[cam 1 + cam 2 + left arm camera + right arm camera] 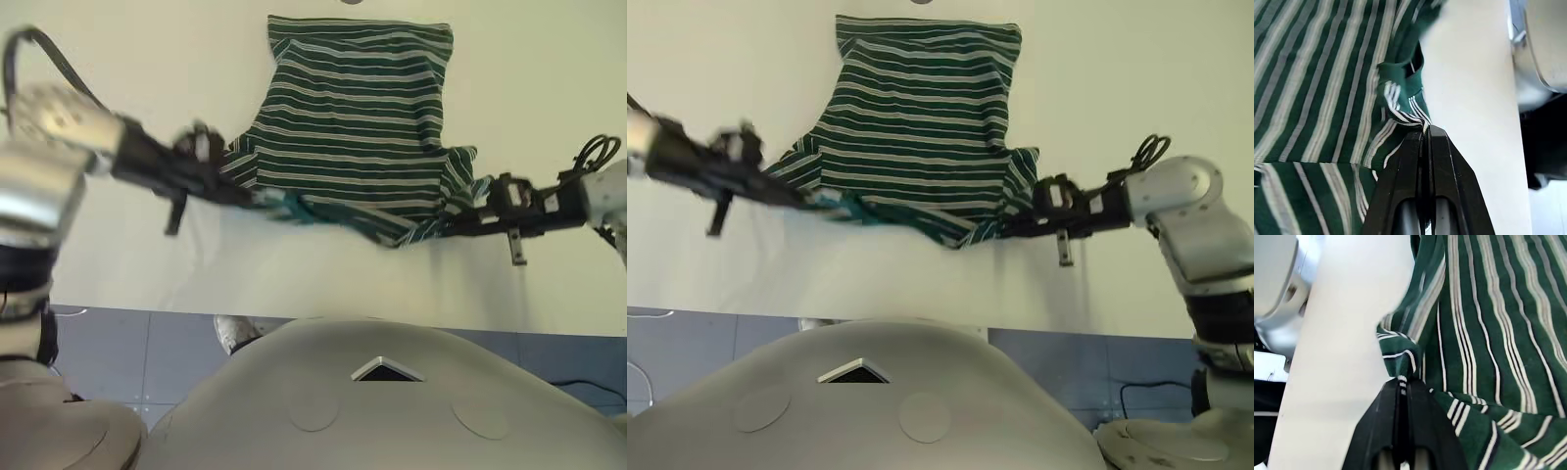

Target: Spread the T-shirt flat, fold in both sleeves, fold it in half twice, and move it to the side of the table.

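Left gripper (1425, 133) pinches the near left edge of the green striped T-shirt (348, 127), fingers closed tight on the cloth. Right gripper (1402, 380) clamps the near right edge the same way. Between them the near edge is bunched and creased; the far part lies flat on the white table (127, 264).

Both head eyes overlook the whole T-shirt (353, 127); wrist cameras see it close.

Bright, even light; soft shadows fall on the table (294, 284).
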### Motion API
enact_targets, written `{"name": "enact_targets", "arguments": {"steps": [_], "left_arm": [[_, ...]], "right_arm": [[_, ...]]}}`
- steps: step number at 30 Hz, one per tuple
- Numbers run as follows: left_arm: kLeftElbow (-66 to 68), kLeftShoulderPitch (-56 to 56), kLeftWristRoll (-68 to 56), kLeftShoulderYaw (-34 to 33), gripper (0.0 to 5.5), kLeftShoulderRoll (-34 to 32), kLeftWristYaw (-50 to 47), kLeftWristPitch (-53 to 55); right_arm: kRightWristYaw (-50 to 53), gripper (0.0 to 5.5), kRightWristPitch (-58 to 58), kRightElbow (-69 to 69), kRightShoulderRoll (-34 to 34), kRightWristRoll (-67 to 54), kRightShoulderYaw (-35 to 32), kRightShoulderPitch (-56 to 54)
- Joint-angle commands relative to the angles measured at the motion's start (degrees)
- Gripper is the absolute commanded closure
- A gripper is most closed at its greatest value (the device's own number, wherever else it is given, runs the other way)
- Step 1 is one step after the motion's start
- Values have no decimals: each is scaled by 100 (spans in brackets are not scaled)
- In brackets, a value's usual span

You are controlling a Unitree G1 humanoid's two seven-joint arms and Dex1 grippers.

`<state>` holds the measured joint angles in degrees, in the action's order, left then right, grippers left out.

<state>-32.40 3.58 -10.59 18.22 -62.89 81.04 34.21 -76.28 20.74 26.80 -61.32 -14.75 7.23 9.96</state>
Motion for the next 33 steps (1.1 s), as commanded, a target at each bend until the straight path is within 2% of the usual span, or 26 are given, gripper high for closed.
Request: {"name": "enact_targets", "arguments": {"steps": [1, 2, 4, 5, 8, 11, 13, 16, 18, 21, 27, 32, 33], "left_arm": [[-302, -636, 767, 251, 478, -508, -458, -354], [-332, -783, 815, 250, 462, -635, -458, -423], [-410, -1077, 755, 121, 425, -950, -330, -580], [-466, -1182, 565, -61, 424, -1018, -291, -617], [-501, -1195, -328, -904, 424, -964, -106, -637], [-207, -553, -1749, -1738, 424, -571, -127, 227], [373, 10, -2194, -1953, 424, -183, -617, 988], [1311, 228, -1926, -1828, 424, 203, -1426, 1463], [1895, 135, -1772, -1848, 405, 467, -1826, 1477], [2371, 27, -1749, -1931, 367, 693, -2065, 1489], [2639, -602, -1662, -1765, 367, 753, -2116, 1426], [3253, -854, -1381, -1172, 367, 1258, -2226, 1182], [3308, -893, -1390, -1148, 381, 1326, -2242, 1153]], "right_arm": [[291, 550, 147, 309, -306, 363, -43, 297], [276, 517, 197, 338, -353, 336, -85, 347], [47, 484, 197, 373, -550, 190, -228, 512], [-131, 460, 223, 405, -684, 26, -354, 632], [-678, 460, 392, 458, -860, -825, -904, 658], [-725, 460, 1392, 112, -620, -2484, -1524, -372], [-321, 460, 2141, -386, -196, -3421, -1627, -1421], [1090, 460, 2358, -1189, 1115, -2785, -758, -2672], [2187, 499, 1783, -2199, 2223, -1619, 79, -3180], [3409, 549, 978, -3868, 3393, -426, 623, -3727], [4530, 549, -493, -6857, 4178, 921, 779, -4634], [4758, 549, -1311, -8264, 4491, 1427, 715, -5097], [4714, 550, -1399, -8368, 4540, 1469, 699, -5132]]}}
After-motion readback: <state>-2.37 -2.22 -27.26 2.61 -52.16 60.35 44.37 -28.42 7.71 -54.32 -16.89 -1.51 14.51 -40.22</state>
